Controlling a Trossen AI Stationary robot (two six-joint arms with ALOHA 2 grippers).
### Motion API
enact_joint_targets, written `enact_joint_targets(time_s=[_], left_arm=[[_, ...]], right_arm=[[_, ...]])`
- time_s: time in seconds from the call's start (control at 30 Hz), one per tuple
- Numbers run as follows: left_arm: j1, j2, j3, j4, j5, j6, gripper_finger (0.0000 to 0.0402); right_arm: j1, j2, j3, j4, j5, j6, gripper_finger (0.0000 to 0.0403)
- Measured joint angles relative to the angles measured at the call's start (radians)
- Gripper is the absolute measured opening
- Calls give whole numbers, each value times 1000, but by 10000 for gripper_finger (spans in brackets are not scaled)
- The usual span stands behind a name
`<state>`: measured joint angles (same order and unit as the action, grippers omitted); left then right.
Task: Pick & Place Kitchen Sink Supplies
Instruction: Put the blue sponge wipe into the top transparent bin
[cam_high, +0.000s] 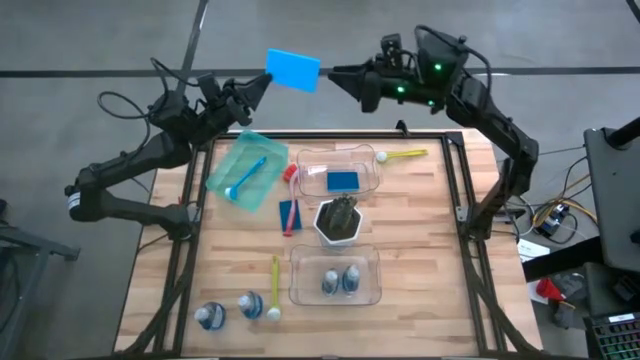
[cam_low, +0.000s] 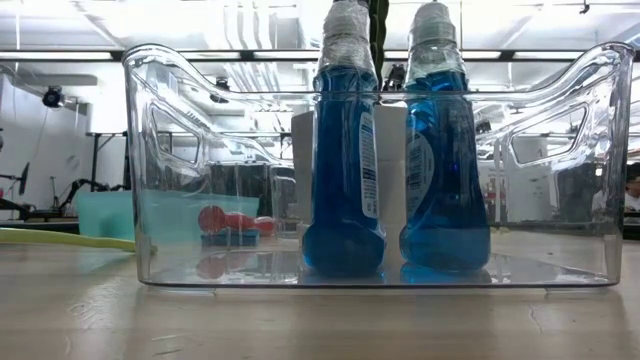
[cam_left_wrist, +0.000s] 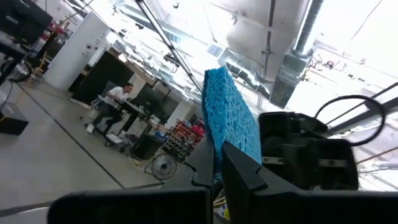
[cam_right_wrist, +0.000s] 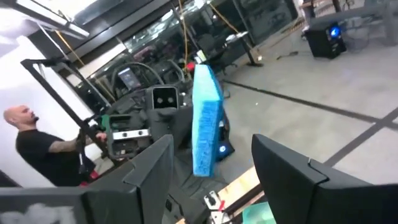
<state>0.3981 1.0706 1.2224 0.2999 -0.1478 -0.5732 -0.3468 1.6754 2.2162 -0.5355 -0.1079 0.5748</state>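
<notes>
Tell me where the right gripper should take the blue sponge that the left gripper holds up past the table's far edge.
Probably the free half of the blue sponge, approached from its own side. The left gripper pinches the opposite end, and the sponge stands edge-on ahead of the open fingers of the right gripper, so closing across its flat faces looks easiest.

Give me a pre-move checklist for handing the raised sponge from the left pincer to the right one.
1. Left pincer shut on the blue sponge: ok, its fingers clamp the sponge's lower edge.
2. Sponge clear of the table: ok, it is held high beyond the far edge.
3. Right pincer open to receive: ok, the right wrist view shows a wide gap.
4. Sponge between the right fingers: not ok, it sits ahead of them, apart.
5. Sponge edge lined up with the gap: ok, it stands edge-on in the right wrist view.
6. Drop spot free: cannot tell; the clear bin already holds one sponge.
</notes>
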Motion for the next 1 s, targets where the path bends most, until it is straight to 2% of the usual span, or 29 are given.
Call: enact_joint_targets(time_s=[0.3,0.53,0.7,1.0], left_arm=[[0,35,0,18,-4,-6,16],[0,39,0,27,-3,-13,16],[0,39,0,30,-3,-12,16],[0,39,0,23,1,-11,16]], right_arm=[[-10,53,-1,82,-52,7,215],[-15,54,0,76,-61,9,204],[-24,57,-1,77,-60,9,166],[-45,61,-2,74,-58,1,70]])
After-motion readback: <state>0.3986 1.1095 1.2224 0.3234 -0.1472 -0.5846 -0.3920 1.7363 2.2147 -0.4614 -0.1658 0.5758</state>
